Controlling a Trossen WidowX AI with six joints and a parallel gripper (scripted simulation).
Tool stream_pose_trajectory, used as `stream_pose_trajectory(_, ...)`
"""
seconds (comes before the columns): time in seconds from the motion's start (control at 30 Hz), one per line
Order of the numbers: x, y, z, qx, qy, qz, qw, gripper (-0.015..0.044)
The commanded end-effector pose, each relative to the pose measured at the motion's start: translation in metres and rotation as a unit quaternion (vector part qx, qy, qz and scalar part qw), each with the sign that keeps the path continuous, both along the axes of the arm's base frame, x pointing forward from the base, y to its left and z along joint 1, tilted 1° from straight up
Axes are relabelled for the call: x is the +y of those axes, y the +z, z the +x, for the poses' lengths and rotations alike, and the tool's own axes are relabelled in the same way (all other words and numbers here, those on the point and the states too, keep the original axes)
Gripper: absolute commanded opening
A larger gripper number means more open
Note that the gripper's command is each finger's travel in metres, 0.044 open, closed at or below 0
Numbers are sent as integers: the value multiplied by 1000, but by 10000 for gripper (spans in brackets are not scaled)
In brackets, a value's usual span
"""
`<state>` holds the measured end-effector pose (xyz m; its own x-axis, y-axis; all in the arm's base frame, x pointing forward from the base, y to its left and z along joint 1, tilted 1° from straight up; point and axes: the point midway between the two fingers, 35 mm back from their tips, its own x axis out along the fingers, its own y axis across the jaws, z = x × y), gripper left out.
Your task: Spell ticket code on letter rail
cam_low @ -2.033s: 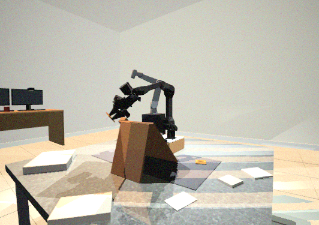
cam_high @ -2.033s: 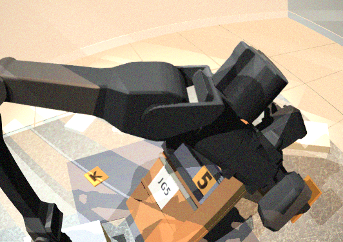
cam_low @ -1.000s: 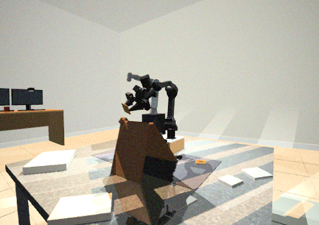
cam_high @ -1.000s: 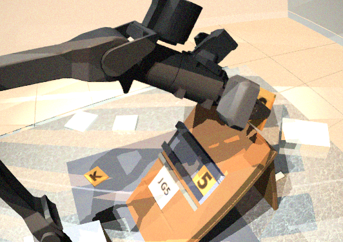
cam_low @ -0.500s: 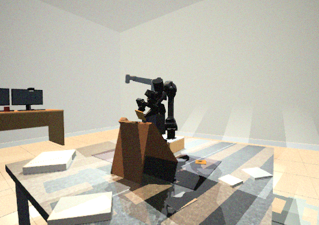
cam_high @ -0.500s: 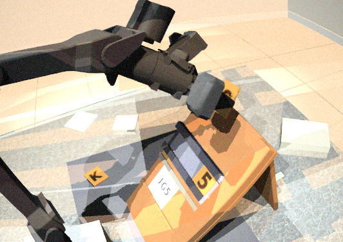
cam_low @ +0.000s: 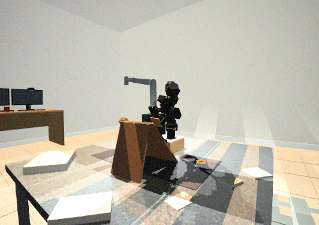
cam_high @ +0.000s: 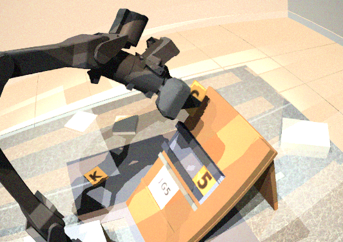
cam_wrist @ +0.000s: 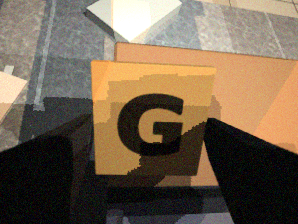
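Note:
My gripper (cam_high: 193,102) (cam_wrist: 149,124) is shut on the yellow G tile (cam_high: 200,91) (cam_low: 156,122) (cam_wrist: 150,80), its fingers at the two side edges. The tile's letter is upright in the wrist view. It is near the top-left corner of the tilted orange board (cam_high: 238,129) (cam_low: 131,147) (cam_wrist: 250,92), up-slope of the rail's open upper-left end. The dark rail (cam_high: 202,150) holds the 5 tile (cam_high: 204,181) at its lower-right end. The ticket (cam_high: 164,190) below it reads JG5. The K tile (cam_high: 95,175) lies on the mat. I cannot make out the J tile.
A thick white block (cam_high: 304,135) (cam_low: 49,162) stands beyond the board. Another white block (cam_low: 81,208) is near the counter edge. A thin white card (cam_high: 80,121) and a small grey-topped piece (cam_high: 126,124) lie left of the board. A raised strip (cam_high: 177,180) runs between ticket and rail.

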<state>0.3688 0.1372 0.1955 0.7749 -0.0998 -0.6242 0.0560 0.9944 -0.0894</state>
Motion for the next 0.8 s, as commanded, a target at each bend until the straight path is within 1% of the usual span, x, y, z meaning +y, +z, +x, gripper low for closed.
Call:
stream_pose_trajectory(0.0, 10, -6, -6, 4, -6, 8, 1000, 0)
stream_pose_trajectory(0.17, 27, -14, -17, 9, -9, 21, 1000, 0)
stream_pose_trajectory(0.77, 108, -51, -79, 31, 16, 51, 998, 0)
